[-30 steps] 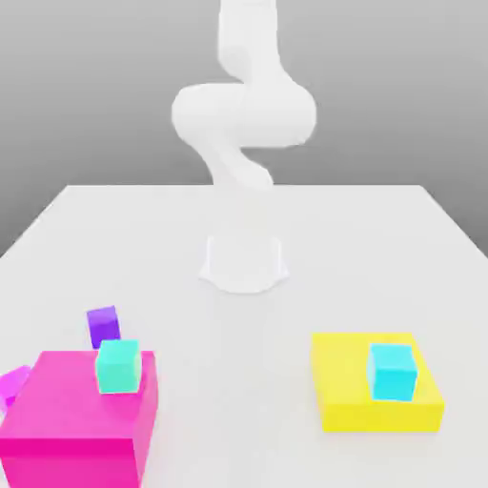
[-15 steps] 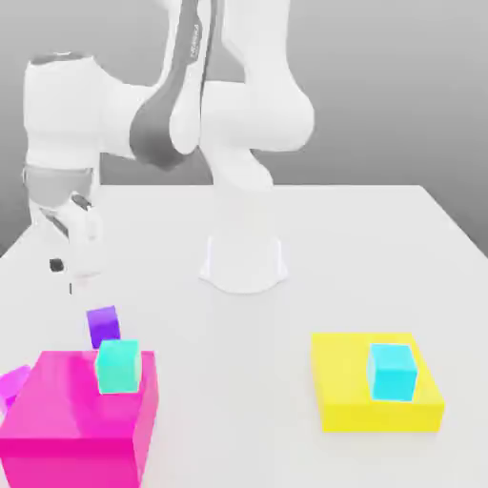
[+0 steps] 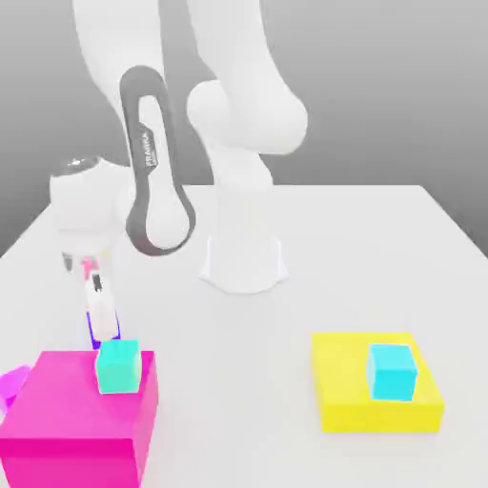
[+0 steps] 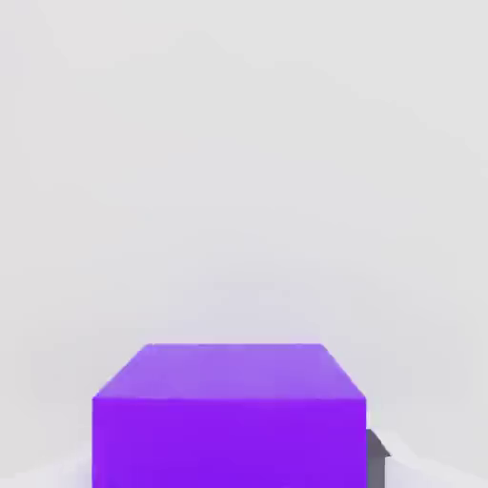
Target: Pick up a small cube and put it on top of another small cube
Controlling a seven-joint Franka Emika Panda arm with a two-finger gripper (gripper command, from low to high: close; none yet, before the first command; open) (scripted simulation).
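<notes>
Reaching down at the exterior view's left, the white arm (image 3: 152,162) now has its claw (image 3: 99,319) lowered onto the purple cube (image 3: 96,331), which sits on the white worktop (image 3: 286,324) just behind the big magenta block (image 3: 81,429). Half a second ago the claw hung higher and further to the left, clear of the cube; a second ago the arm was still folded up over its base. A teal cube (image 3: 117,366) rests on the magenta block, a cyan cube (image 3: 393,371) on the yellow slab (image 3: 376,396), and a small magenta cube (image 3: 10,386) peeks out at the far left; none has moved.

From the hand view, the purple cube (image 4: 229,415) sits close below the camera, with a dark fingertip (image 4: 376,457) against its side. The claw looks closed on the cube.
</notes>
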